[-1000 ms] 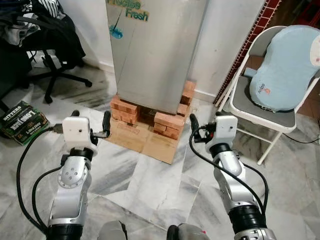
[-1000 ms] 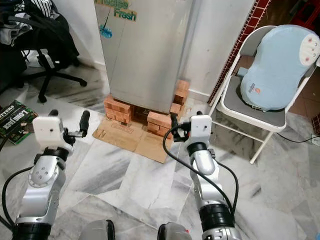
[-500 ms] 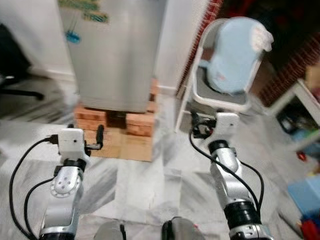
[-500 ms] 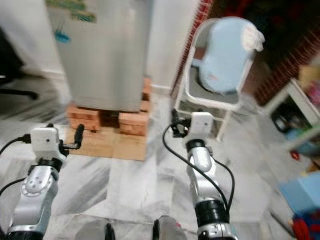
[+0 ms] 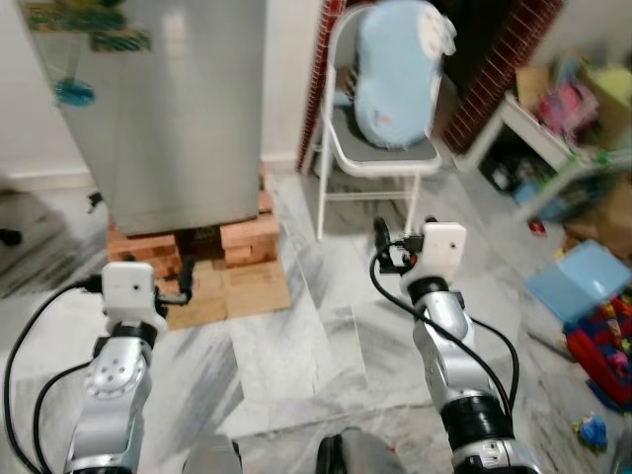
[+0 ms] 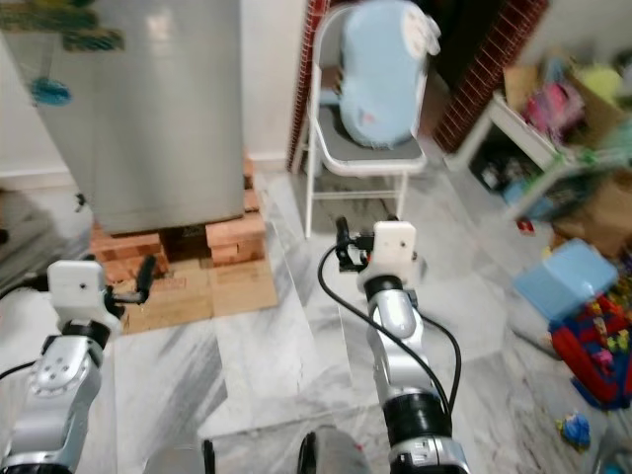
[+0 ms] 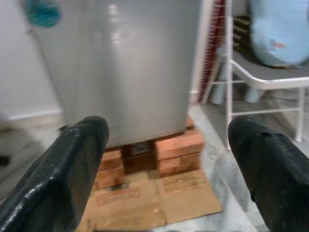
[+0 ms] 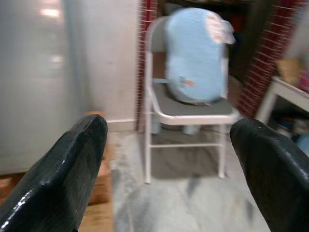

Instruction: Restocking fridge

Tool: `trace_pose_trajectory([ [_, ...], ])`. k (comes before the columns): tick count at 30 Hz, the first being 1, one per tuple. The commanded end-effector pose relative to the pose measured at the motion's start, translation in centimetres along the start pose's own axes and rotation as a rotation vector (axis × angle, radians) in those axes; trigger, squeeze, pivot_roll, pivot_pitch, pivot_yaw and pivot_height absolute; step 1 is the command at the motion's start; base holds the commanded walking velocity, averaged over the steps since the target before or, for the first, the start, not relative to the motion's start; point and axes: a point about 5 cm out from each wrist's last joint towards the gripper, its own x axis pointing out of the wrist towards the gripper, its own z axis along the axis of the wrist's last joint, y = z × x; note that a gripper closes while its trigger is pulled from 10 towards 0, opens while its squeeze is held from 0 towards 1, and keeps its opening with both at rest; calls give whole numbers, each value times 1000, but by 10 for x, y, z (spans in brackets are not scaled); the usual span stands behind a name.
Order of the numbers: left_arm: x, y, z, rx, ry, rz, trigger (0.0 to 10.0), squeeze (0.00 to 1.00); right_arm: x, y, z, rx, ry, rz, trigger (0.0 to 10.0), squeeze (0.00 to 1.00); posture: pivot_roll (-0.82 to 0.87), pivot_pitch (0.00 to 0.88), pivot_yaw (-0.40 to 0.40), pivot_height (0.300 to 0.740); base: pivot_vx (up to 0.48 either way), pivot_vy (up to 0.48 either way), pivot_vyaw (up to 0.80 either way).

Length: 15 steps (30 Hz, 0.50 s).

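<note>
— Can any writing be read?
— None; the coloured stickers on the fridge [image 5: 168,109] are blurred. It is a smooth silver box, door closed, raised on red bricks [image 5: 242,240] with flat cardboard [image 5: 242,291] laid in front, on the marble floor [image 5: 326,336].
— And the arms?
— Both are held forward and empty: left gripper [image 7: 164,169] spread wide toward the fridge, right gripper [image 8: 169,169] spread wide toward a white folding chair [image 5: 380,163] bearing a pale blue cushion [image 5: 395,59]

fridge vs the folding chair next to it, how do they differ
The fridge is a tall silver box raised on bricks over cardboard; the folding chair is a thin white frame standing straight on the floor. The fridge's door is shut and stickered; the chair's seat holds a light blue cushion. The fridge stands against the wall, the chair before an open doorway.
</note>
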Motion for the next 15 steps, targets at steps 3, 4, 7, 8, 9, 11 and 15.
trace_pose_trajectory([
  [3, 3, -14, 3, -31, -13, -39, 10000, 0, -2, -15, -1, -20, 11, -45, 10000, 0, 59, 139, -102, 740, 0, 480, -800],
  [4, 3, -14, 2, -31, -13, -39, 10000, 0, -2, -14, -1, -21, 12, -44, 10000, 0, 59, 142, -103, 740, 0, 480, -800],
  [7, 0, -16, 1, -34, -8, -44, 10000, 0, -2, -15, -1, -23, 11, -45, 10000, 0, 59, 143, -103, 740, 0, 480, -800],
  [8, 0, -16, 0, -34, -6, -46, 10000, 0, -2, -15, -1, -24, 11, -47, 10000, 0, 59, 144, -103, 740, 0, 480, -800],
  [9, -1, -16, -1, -34, -3, -45, 10000, 0, -2, -15, -1, -23, 11, -47, 10000, 0, 60, 145, -102, 740, 0, 480, -800],
  [11, -2, -16, -1, -34, -1, -44, 10000, 0, -2, -16, -1, -23, 12, -49, 10000, 0, 61, 146, -103, 740, 0, 480, -800],
  [15, -1, -16, -2, -31, 1, -47, 10000, 0, -2, -16, 0, -25, 10, -51, 10000, 0, 60, 145, -102, 740, 0, 480, -800],
])
